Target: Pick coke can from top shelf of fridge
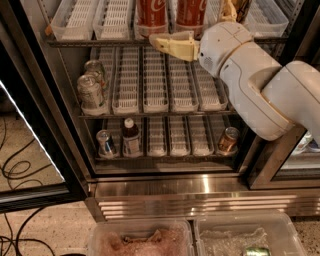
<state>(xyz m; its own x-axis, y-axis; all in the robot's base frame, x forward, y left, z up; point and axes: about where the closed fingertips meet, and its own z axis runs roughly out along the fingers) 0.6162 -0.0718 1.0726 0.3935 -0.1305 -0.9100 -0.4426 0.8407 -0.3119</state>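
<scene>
The coke can (pixel 152 15) is standing upright in a white lane tray on the top shelf (pixel 80 22) of the fridge (pixel 60 130), with a second coke can (pixel 191 12) standing just beside it in the next lane to the right. The end effector (pixel 159 42) is reaching leftward from the white arm (pixel 250 85), its tip showing just beneath the coke can's base at the shelf's front edge. It is open, and it is carrying nothing.

On the middle shelf, two silver-grey cans (pixel 91 92) are sitting one behind the other in the leftmost lane. On the bottom shelf, a silver can (pixel 105 142) and a dark bottle with a white label (pixel 131 137) are standing side by side at the left, and a tan-gold can (pixel 228 140) is standing at the far right.

Below the ribbed steel base (pixel 190 200), two clear plastic bins are sitting side by side. The left bin (pixel 100 232) is holding brownish packets, and the right bin (pixel 285 235) is holding clear wrap and a green can (pixel 257 251).
</scene>
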